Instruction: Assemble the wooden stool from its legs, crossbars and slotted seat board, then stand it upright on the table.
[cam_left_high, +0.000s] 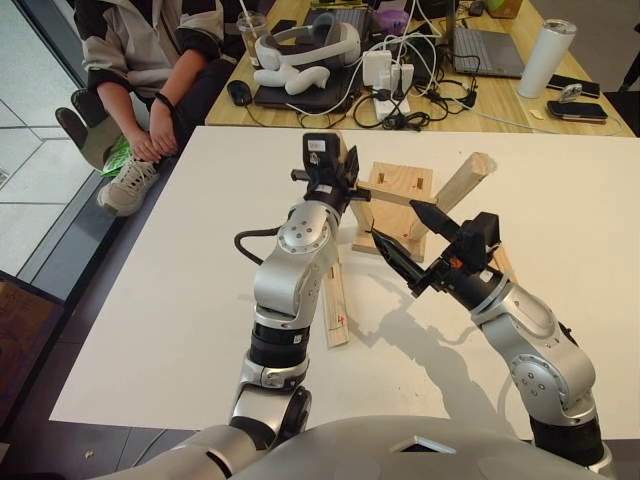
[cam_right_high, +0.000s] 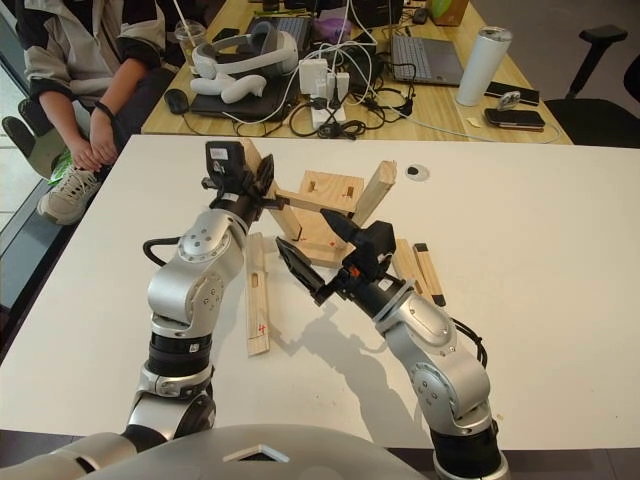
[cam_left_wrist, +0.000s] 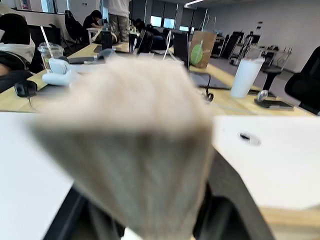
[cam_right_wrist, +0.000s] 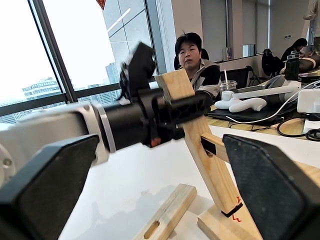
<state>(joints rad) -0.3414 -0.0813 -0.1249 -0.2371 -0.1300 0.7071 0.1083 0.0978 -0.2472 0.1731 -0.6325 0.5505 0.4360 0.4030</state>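
Leg-fitting step. Left end effector clamped on leg standing in seat board, near tabletop far edge. Right end effector wide open, empty, beside board. Next likely: press leg home, then fetch loose leg.

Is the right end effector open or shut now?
Open. The right end effector spreads its two fingers wide and grips nothing; the left end effector holds the wooden leg.

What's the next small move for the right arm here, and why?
Probably ease the open right gripper forward to steady the seat board. The left gripper clamps a leg that stands tilted with its lower end on the board. The right gripper holds nothing, and the board might slip when the leg is pressed home.
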